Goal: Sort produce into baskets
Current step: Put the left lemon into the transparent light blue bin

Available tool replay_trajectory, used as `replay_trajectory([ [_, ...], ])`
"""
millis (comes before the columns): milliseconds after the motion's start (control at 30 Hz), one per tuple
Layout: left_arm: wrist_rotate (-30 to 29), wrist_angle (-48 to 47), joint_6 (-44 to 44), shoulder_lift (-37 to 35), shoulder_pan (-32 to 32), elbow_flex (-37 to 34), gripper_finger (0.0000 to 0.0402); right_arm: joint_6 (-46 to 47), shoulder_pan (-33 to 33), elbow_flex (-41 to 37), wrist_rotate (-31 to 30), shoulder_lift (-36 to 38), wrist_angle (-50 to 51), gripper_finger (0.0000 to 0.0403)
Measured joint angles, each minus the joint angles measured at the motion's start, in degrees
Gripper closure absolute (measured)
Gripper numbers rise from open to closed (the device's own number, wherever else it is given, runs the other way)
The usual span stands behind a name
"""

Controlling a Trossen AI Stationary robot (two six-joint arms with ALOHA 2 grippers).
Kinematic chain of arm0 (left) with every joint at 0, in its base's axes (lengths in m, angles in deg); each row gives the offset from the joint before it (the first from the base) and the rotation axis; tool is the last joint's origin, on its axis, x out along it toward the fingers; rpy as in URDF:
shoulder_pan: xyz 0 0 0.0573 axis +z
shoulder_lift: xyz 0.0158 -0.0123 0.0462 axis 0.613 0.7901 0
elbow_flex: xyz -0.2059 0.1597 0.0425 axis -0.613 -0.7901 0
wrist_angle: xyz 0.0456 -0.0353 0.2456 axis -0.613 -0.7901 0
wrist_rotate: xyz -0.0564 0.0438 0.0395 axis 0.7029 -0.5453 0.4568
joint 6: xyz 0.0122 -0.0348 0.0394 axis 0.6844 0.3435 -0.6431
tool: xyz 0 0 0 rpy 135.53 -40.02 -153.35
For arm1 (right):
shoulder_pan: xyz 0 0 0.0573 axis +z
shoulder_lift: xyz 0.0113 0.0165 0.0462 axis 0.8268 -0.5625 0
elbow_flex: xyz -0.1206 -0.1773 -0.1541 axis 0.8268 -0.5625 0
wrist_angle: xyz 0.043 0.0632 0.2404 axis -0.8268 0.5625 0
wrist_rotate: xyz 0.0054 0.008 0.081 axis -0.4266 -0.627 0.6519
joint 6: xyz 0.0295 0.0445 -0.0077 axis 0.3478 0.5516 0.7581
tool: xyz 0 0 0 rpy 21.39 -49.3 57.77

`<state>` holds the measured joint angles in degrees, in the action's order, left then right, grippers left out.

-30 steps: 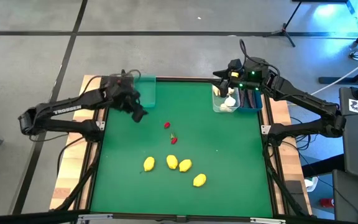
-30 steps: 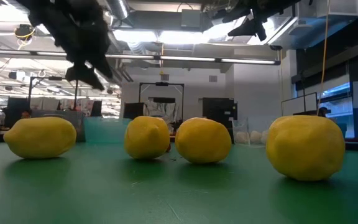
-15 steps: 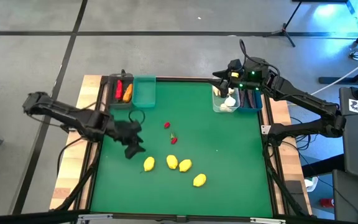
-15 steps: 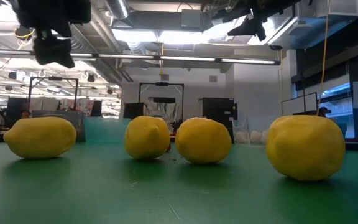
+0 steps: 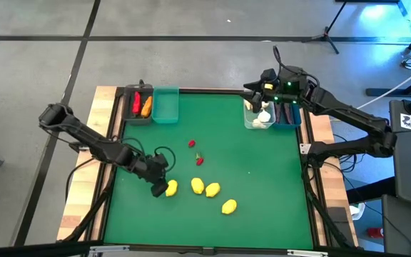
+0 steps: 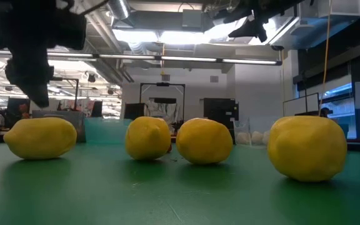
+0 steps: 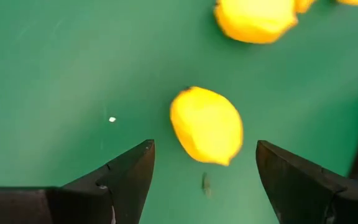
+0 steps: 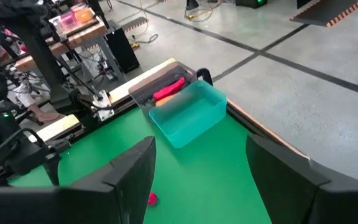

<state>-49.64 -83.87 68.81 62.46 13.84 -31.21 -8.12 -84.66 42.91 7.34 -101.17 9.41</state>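
Note:
Several yellow lemons lie on the green table near its front: the leftmost lemon (image 5: 171, 188) (image 7: 207, 124) (image 6: 40, 137), then others (image 5: 198, 186) (image 5: 212, 190) (image 5: 228, 207). My left gripper (image 5: 160, 187) (image 7: 204, 148) hangs open just above the leftmost lemon, slanting down, a finger on either side and clear of it. Two red berries (image 5: 191, 143) (image 5: 199, 160) lie mid-table. My right gripper (image 5: 257, 91) (image 8: 199, 142) waits open, raised over the clear basket (image 5: 257, 118), which holds white garlic.
At the far left stand a dark basket (image 5: 138, 107) with a red pepper and an orange carrot, and a teal basket (image 5: 166, 106) (image 8: 188, 112). A blue basket (image 5: 288, 114) stands beside the clear one at the far right. Bare green mat lies on the right half.
My left gripper has swung from the far-left baskets toward the table's near edge and come down over the leftmost lemon, tipping more steeply downward. It has stayed open. The lemons and berries have not moved.

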Motion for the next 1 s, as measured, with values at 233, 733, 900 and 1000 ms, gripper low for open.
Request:
replay_trajectory([
  [233,-2.63,2.96,9.38,5.72,0.0,0.6,0.0129,-0.06,0.0,-0.04,0.02,-0.41,2.42,0.0155],
  [733,-7.25,-12.12,19.01,22.03,-0.44,15.85,0.0129,0.22,-0.01,-0.04,0.94,-0.41,2.55,0.0155],
  [900,-7.03,-12.92,27.39,24.3,-1.97,17.46,0.0129,0.31,0.01,-0.02,3.69,-0.41,2.88,0.0155],
  [1000,-7.04,-12.95,30.39,24.72,-3.24,17.93,0.0129,0.33,0.03,-0.02,4.04,-0.41,3.97,0.0155],
])
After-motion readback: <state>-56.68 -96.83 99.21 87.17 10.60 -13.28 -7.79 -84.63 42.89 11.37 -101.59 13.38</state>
